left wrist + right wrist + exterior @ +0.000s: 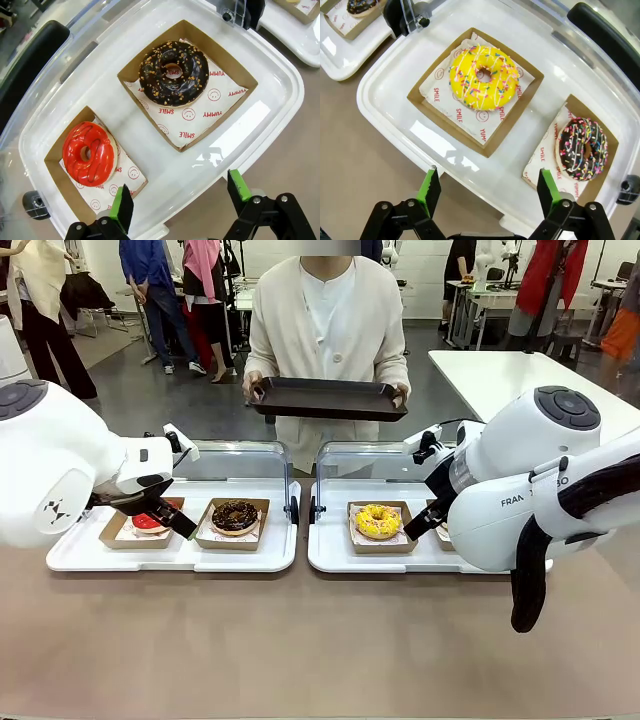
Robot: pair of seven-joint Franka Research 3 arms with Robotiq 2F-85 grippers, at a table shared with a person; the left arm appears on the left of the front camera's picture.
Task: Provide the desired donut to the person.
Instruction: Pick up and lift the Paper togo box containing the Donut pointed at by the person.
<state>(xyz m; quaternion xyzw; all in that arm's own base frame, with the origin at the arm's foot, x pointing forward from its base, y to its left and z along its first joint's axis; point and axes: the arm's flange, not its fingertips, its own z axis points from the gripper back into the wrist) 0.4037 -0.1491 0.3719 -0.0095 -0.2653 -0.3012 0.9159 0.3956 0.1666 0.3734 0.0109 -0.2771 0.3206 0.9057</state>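
Hovering over the boxed donuts (173, 74), the left gripper (179, 189) and right gripper (488, 176) were held spread and empty; nothing had been picked or placed on the person's (327, 330) tray (328, 398).

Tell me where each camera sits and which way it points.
Front: between the arms, facing across the table at the person holding a tray; left arm and right arm show at the sides.
Left wrist: on the left arm, looking down past the open left claw at the red donut and chocolate donut.
Right wrist: on the right arm, looking down past the open right claw at the yellow donut.
Shared: front and right wrist both show the yellow donut.
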